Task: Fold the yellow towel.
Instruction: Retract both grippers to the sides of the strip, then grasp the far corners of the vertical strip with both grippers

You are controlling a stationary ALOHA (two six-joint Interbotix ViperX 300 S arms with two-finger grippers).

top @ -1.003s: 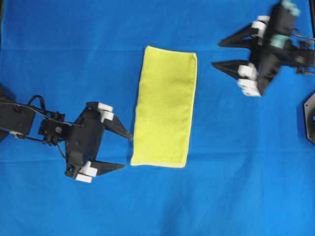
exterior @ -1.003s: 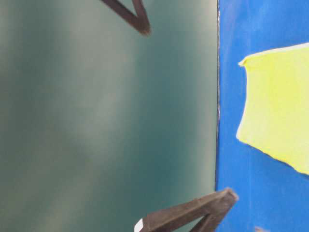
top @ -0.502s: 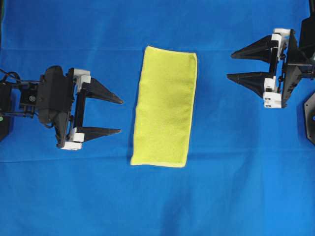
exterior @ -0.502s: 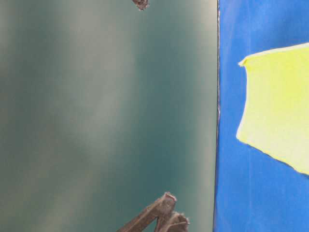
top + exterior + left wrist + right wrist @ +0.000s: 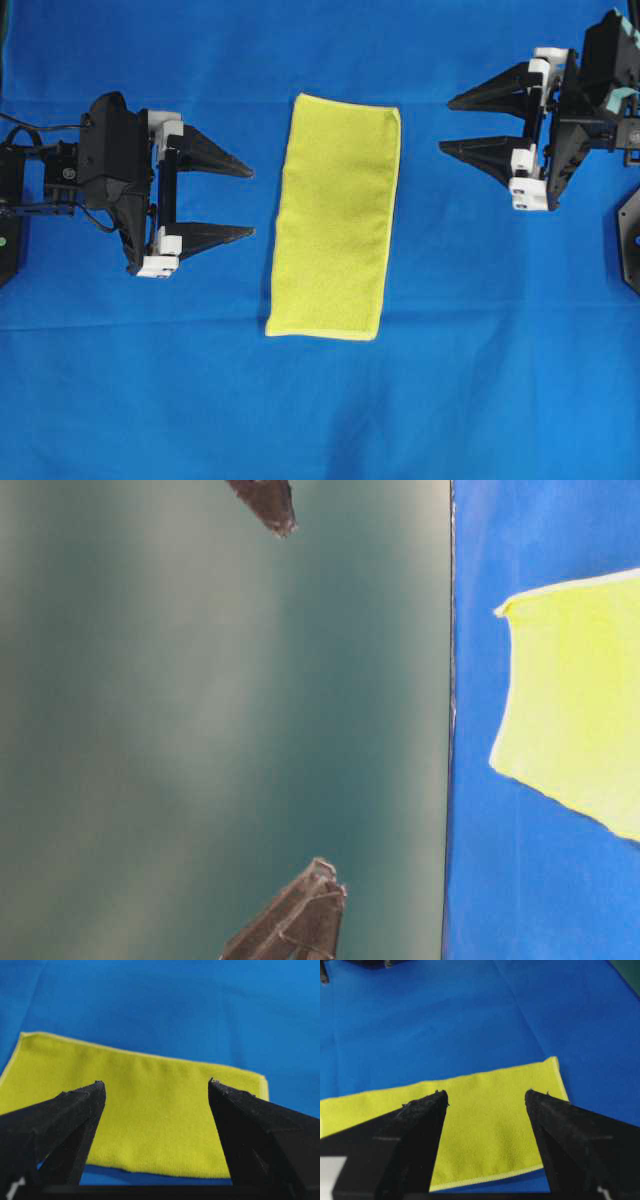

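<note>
Yellow towel (image 5: pixel 335 216) folded to narrow rectangle, flat on blue worktop (image 5: pixel 320 410). Left gripper (image 5: pixel 248 200) spread, beside towel. Right gripper (image 5: pixel 447 125) spread, apart from towel.

Both arms are matte black. The left pincer (image 5: pixel 248 200) has two long black fingers that taper to sharp wedge tips, each seated in a white plastic block on a black crossbar. Behind the bar sits a bulky, rounded black housing, and thin black cables loop from it back along the arm. A tiny green light shows at the far rear of that arm. The right pincer (image 5: pixel 448 125) has the same black wedge fingers and white blocks, with pale teal parts on the body behind the white blocks. In the wrist views the fingers (image 5: pixel 65 1115) look rough and grainy, with slightly frayed tips (image 5: pixel 440 1094).
</note>
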